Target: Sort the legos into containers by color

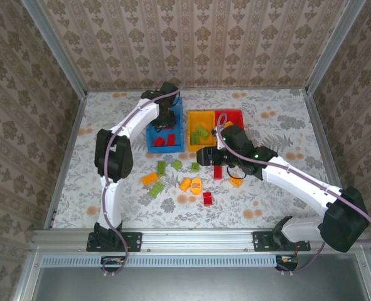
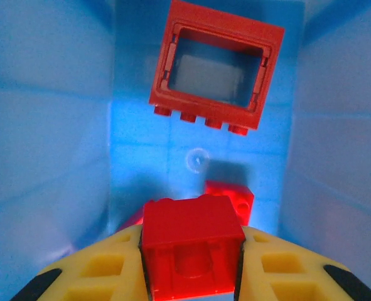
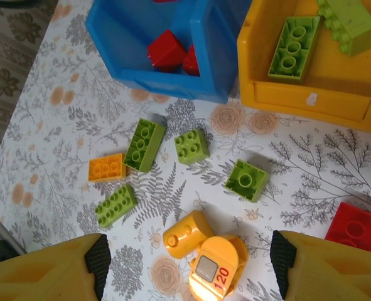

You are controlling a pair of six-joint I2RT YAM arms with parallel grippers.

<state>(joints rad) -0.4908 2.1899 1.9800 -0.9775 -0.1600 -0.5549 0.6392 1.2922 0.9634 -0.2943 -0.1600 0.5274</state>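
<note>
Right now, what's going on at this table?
The left gripper holds a red brick inside the blue bin, where a red frame piece lies. The right gripper hangs open behind a yellow rounded piece marked 120 on the table. Two green bricks sit in the yellow bin; loose green bricks lie on the table nearby.

A: Site type?
B: Lab test cell, dressed up like a home. Damask wallpaper [image 1: 198,44] on three walls, floral sheet [image 1: 279,125] over the table.
A: Why a lab?
B: Bare aluminium posts [image 1: 54,47] at the corners. Metal rail [image 1: 198,239] along the near edge, arm bases [image 1: 110,239] bolted on.
</note>
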